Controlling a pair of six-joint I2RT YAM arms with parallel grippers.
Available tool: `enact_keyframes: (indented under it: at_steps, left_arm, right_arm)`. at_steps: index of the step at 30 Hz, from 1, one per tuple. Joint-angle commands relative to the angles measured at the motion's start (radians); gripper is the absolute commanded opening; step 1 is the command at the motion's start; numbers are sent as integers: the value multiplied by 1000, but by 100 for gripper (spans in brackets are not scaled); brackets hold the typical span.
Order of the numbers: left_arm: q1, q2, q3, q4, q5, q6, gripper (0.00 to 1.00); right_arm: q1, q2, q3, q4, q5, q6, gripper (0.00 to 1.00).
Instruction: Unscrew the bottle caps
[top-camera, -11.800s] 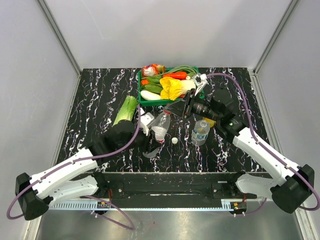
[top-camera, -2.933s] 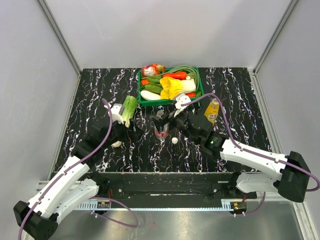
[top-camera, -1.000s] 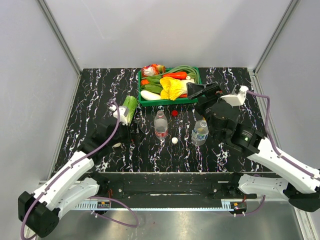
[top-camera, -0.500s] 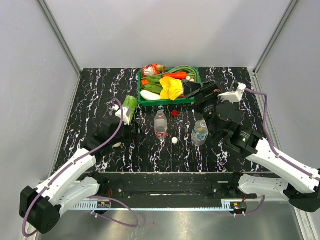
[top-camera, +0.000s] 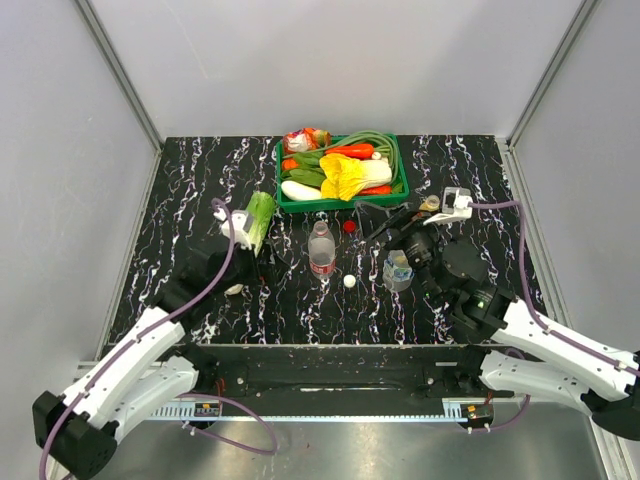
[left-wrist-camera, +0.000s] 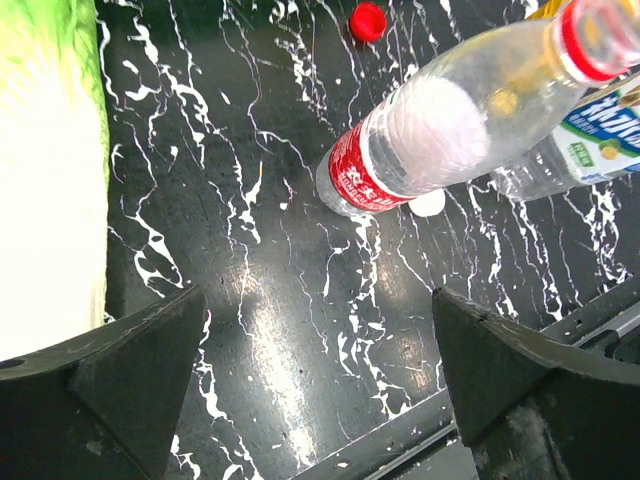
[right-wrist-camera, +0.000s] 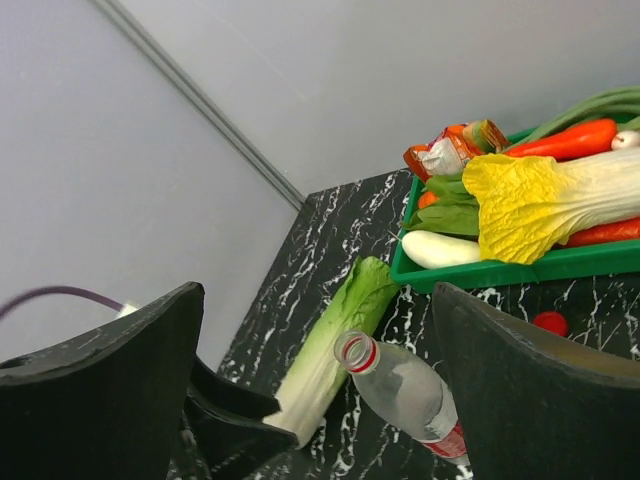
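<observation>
Jaws of left gripper (left-wrist-camera: 318, 300) and right gripper (right-wrist-camera: 318, 290) stand spread, with round red plastic cap (top-camera: 349, 226) and round white plastic cap (top-camera: 349, 281) lying on black marbled table (top-camera: 200, 180).

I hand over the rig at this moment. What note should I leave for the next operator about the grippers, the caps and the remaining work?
Left gripper: open, empty, over the table near the red-label bottle.
Right gripper: open, empty, near the second bottle.
Done: red-label bottle stands uncapped; red cap and white cap lie on the table.
Left: second bottle's top is unclear, so check it. No yellow cap is visible; it may be hidden behind the right arm.
</observation>
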Motion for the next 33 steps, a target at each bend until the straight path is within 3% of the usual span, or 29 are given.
enact_keyframes:
  at_steps: [1, 10, 15, 22, 26, 30, 33]
  left_arm:
    - [0, -73, 28, 49, -50, 8, 99]
    - [2, -90, 100, 60, -78, 11, 99]
    - [0, -64, 148, 61, -86, 26, 99]
    - [0, -48, 184, 60, -109, 34, 99]
    - [2, -54, 183, 68, -144, 34, 99]
    - [2, -51, 168, 65, -204, 20, 99]
    - [2, -45, 157, 75, -244, 14, 99]
  right_arm:
    - [6, -3, 23, 95, -88, -182, 100]
    - [-2, 25, 132, -92, -65, -271, 100]
    - [-55, 29, 213, -198, -130, -287, 100]
    - [-284, 136, 353, -361, -483, -230, 100]
    - [-376, 248, 462, -467, -595, -238, 100]
    - [-509, 308, 485, -484, -643, -195, 100]
    - [-665, 344, 474, -449, -825, -101, 100]
